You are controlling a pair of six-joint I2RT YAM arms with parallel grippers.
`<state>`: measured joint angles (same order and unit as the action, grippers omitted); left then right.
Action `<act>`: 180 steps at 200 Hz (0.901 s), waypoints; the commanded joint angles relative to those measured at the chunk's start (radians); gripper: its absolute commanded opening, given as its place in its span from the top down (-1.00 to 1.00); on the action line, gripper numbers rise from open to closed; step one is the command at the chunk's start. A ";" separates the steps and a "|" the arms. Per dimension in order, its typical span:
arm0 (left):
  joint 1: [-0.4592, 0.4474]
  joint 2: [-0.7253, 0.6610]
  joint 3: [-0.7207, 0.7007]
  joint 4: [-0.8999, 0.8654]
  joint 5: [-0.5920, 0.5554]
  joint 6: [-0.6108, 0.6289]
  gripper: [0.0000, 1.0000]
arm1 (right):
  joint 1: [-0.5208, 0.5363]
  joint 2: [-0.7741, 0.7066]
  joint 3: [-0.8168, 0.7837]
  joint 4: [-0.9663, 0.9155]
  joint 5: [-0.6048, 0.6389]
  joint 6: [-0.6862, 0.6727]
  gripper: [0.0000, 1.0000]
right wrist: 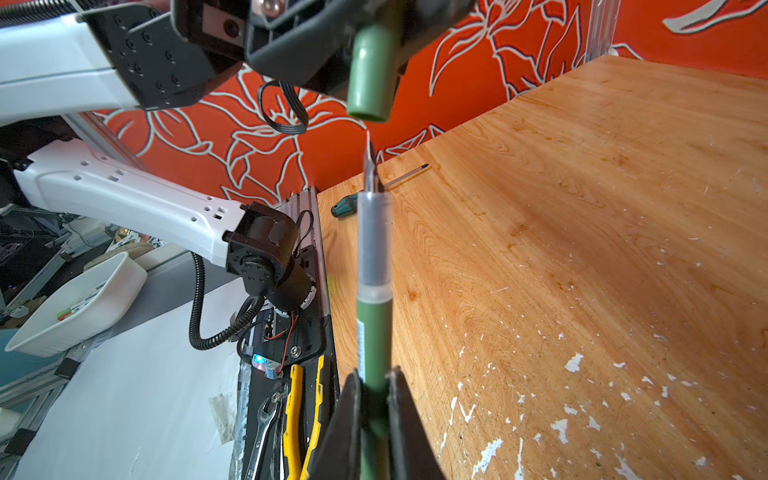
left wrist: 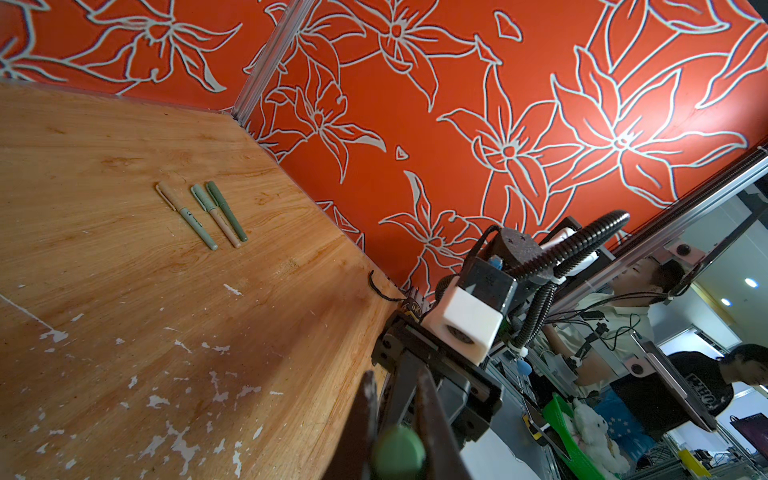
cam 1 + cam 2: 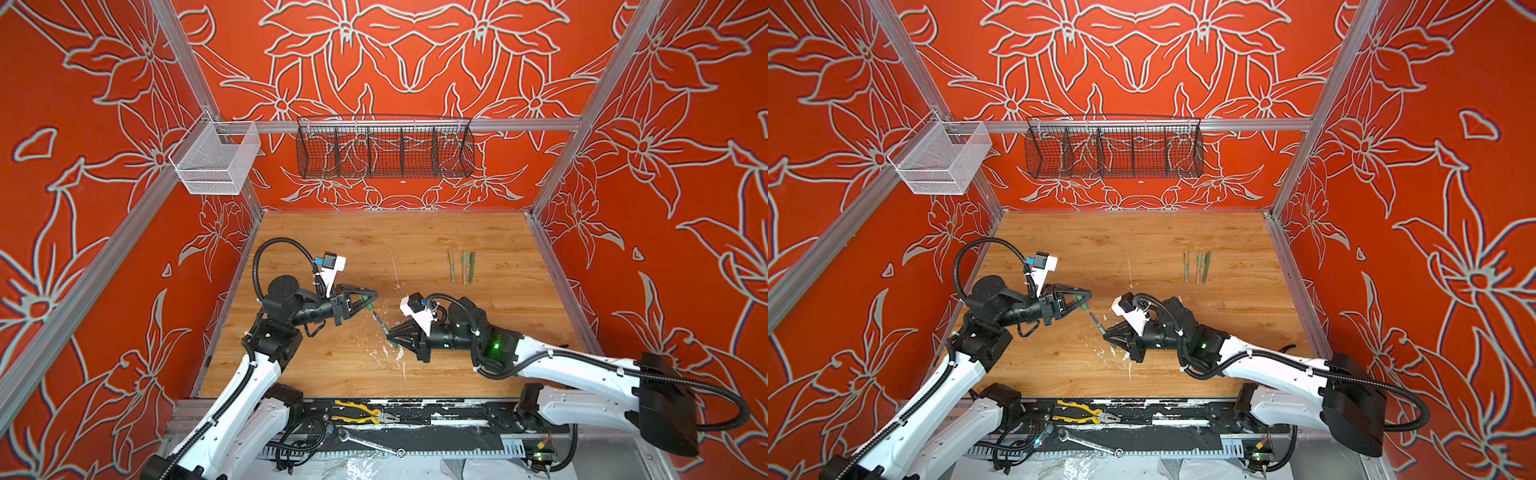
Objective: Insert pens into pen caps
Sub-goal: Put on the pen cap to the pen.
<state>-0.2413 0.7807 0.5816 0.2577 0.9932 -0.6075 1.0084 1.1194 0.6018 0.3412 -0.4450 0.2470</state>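
Two seemingly light, stiff, slick parts: left gripper (image 3: 371,301) pinches the green cap (image 1: 370,79) by its closed end, right gripper (image 3: 391,337) pinches the green pen (image 1: 374,324) by its barrel.

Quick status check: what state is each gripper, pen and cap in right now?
Left gripper: shut on the green cap.
Green cap: held in the air, open end facing the pen, nothing inside yet.
Right gripper: shut on the dark green pen.
Dark green pen: uncapped, tip just short of the cap's mouth.
Other three pens: capped, lying on the table.
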 commanded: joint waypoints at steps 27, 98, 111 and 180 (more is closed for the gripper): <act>0.007 0.006 0.015 0.045 0.022 -0.008 1.00 | -0.001 -0.017 0.003 0.007 0.005 -0.016 1.00; 0.007 0.012 0.008 0.087 0.046 -0.037 1.00 | 0.000 0.013 0.028 0.023 0.011 -0.023 1.00; 0.007 0.017 0.005 0.100 0.055 -0.046 1.00 | 0.000 0.020 0.035 0.025 0.013 -0.026 1.00; 0.004 0.023 -0.002 0.092 0.049 -0.041 1.00 | -0.001 0.019 0.047 0.036 0.022 -0.031 1.00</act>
<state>-0.2413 0.8112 0.5812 0.3241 1.0317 -0.6533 1.0084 1.1408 0.6167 0.3504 -0.4347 0.2394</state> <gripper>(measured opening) 0.116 0.116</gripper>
